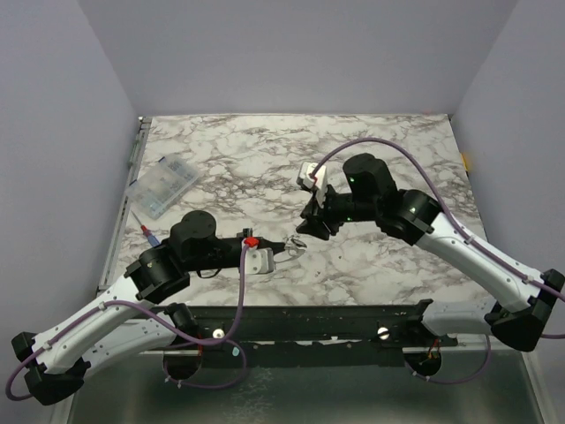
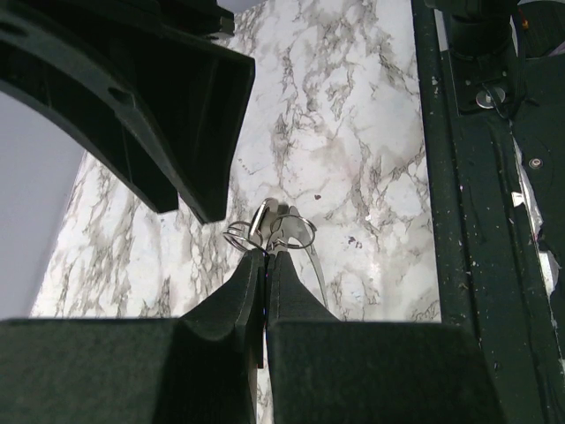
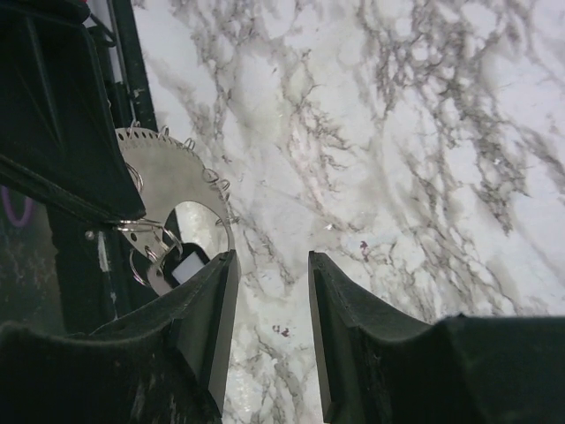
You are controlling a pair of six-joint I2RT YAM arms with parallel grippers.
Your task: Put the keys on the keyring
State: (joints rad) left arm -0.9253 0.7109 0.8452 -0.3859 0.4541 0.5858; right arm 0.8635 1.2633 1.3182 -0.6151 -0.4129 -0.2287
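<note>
Left wrist view: the left end effector [image 2: 265, 258] has its two fingers pressed flat together, and at their tips they pinch the keyring [image 2: 263, 221], which shows here as a silvery sliver with thin wire loops fanning out on both sides of it. The marbled desk [image 2: 353, 115] lies below. The key cannot be picked out in this view.

From the right wrist view, the keyring [image 3: 163, 172] hangs directly under the left end effector's dark body as a pale grey crescent, with small wire loops strung along its edge. The key [image 3: 184, 267], a tiny dark oblong with a paler centre, dangles at the keyring's lower end. The right end effector [image 3: 269, 269] is spread, with bare marble showing between its fingers, and one finger sits just beside the key.

Seen from the top external view, the right end effector [image 1: 311, 231] faces the left end effector [image 1: 284, 254] closely. A clear plastic box [image 1: 165, 185] lies well apart, beyond the left arm.
</note>
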